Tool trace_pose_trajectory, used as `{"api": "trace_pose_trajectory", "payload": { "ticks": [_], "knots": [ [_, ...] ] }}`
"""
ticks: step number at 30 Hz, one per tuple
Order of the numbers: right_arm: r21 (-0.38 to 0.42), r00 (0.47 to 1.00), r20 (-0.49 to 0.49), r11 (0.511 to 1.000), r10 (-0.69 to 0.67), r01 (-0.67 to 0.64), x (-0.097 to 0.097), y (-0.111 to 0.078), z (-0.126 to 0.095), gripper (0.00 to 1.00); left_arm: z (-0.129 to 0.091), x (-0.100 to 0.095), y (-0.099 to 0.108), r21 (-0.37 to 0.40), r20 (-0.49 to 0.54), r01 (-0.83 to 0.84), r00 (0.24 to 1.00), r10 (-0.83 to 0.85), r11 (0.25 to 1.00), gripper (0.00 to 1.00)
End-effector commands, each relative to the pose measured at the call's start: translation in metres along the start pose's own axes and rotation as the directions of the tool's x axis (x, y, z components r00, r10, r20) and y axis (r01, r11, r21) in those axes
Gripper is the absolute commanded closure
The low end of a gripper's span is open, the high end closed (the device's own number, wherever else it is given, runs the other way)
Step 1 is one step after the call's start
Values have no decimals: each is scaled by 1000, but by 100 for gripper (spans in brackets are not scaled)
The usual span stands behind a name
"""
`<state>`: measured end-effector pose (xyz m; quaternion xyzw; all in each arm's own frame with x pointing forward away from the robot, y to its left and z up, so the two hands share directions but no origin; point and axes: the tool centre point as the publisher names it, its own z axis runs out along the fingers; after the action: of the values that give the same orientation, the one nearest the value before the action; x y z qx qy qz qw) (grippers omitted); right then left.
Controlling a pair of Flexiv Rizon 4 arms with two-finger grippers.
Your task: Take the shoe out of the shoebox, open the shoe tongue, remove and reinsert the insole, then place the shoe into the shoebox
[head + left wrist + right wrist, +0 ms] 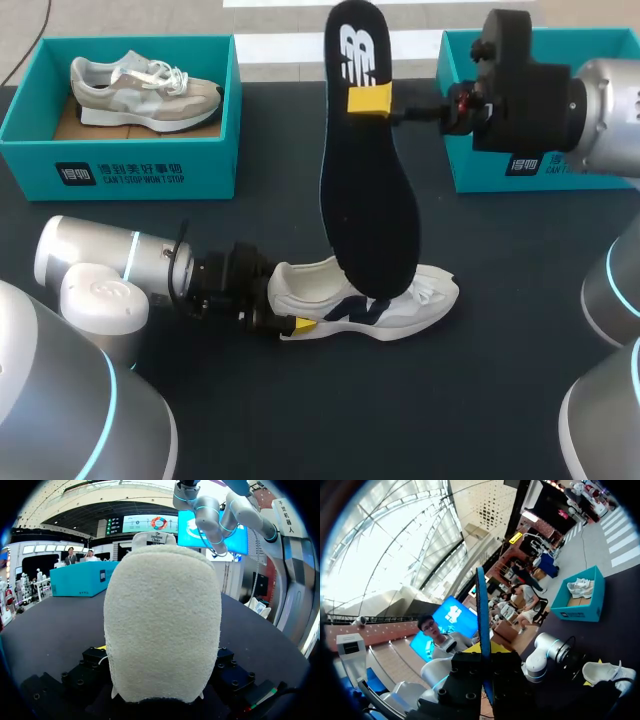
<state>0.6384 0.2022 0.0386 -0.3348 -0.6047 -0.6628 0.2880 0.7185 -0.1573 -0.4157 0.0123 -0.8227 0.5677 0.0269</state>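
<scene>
Head view: the right gripper pinches the black insole near its heel end, toe end down over the white shoe mid-table. The left gripper sits at the shoe's heel, grip impossible to tell. A teal shoebox holds a beige sneaker at ten o'clock. A second shoebox is at two, partly hidden behind the right arm.

A dark navy table with a matte top lies under soft, even light
</scene>
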Motion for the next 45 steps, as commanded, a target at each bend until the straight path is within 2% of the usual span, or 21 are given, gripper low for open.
{"api": "trace_pose_trajectory", "payload": {
  "ticks": [1, 4, 5, 6, 7, 13, 20, 25, 29, 43, 45],
  "knots": [
    [-1, 1000, 6, 1000, 2, -2, 1, -2, 0, 100, 1, 0, 5, -2, 0, 1, 1000, -1, 1000, 100],
    [-1, 1000, 6, 1000, 2, -2, 1, -2, 0, 100, -2, 0, 3, 10, -9, 8, 1000, -8, 1000, 98],
    [-1, 1000, 6, 1000, 2, -2, 1, -2, 0, 100, -4, 1, 1, -6, -3, 13, 1000, -13, 1000, 61],
    [-1, 1000, 6, 1000, 2, -2, 1, -2, 0, 100, -6, 2, 0, -17, -3, 10, 1000, -10, 1000, 4],
    [-1, 1000, 6, 1000, 2, -2, 1, -2, 0, 100, -8, 4, -2, -10, -11, 17, 1000, -17, 1000, 0],
    [-1, 1000, 6, 1000, 2, -2, 1, -2, 0, 100, -14, 13, -6, -46, -36, 29, 999, -30, 999, 0],
    [-1, 1000, 6, 1000, 2, -2, 1, -2, 0, 100, -19, 15, -8, -93, -11, 45, 999, -46, 995, 0],
    [-1, 1000, 6, 1000, 2, -2, 1, -2, 0, 100, -27, 13, -12, -174, 3, 79, 997, -79, 982, 0],
    [-1, 1000, 6, 1000, 2, -2, 1, -2, 0, 100, -42, 11, -14, -220, 32, 138, 990, -134, 966, 0],
    [-1, 1000, 6, 1000, 2, -2, 1, -2, 0, 100, -42, 11, -14, -220, 32, 138, 990, -134, 966, 0],
    [-1, 1000, 6, 1000, 2, -2, 1, -2, 0, 100, -44, 10, -18, -278, 46, 137, 991, -129, 951, 0]
  ]
}}
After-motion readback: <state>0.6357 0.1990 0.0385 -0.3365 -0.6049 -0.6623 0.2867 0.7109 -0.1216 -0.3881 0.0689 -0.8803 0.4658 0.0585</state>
